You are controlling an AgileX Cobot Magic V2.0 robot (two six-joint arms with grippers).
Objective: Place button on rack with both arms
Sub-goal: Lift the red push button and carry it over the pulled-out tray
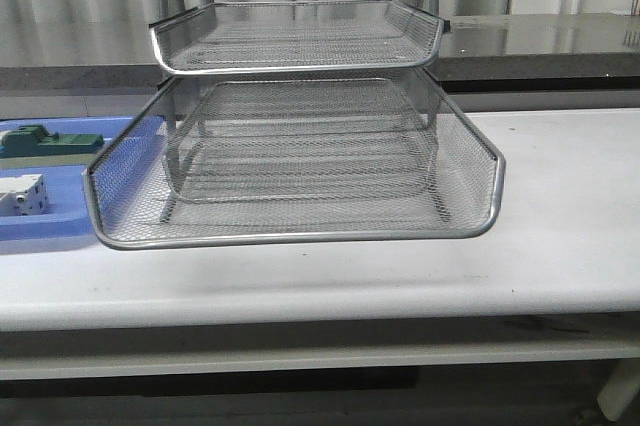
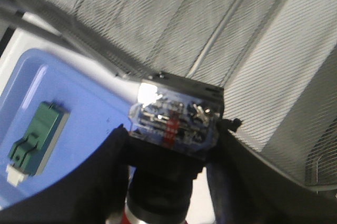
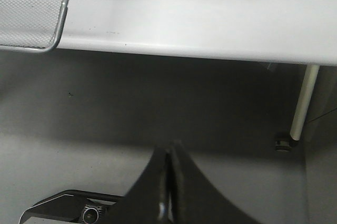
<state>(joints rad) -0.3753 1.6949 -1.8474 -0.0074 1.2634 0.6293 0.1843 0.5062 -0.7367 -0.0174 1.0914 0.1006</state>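
Carrying the button [image 2: 175,124] toward the rack [image 1: 300,171], clamped in the left gripper [image 2: 171,153].
It hangs above the blue tray [image 2: 79,108], beside the mesh; next it must go onto a tier and be let go. The right gripper [image 3: 168,182] is closed, empty, off the tabletop [image 1: 560,236] edge.

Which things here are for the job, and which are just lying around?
For the job:
- the button, held between the left gripper fingers
- the rack, the silver mesh stand on the table
- the right gripper, shut and holding nothing

Just lying around:
- the blue tray
- the green block in it
- the white block in it
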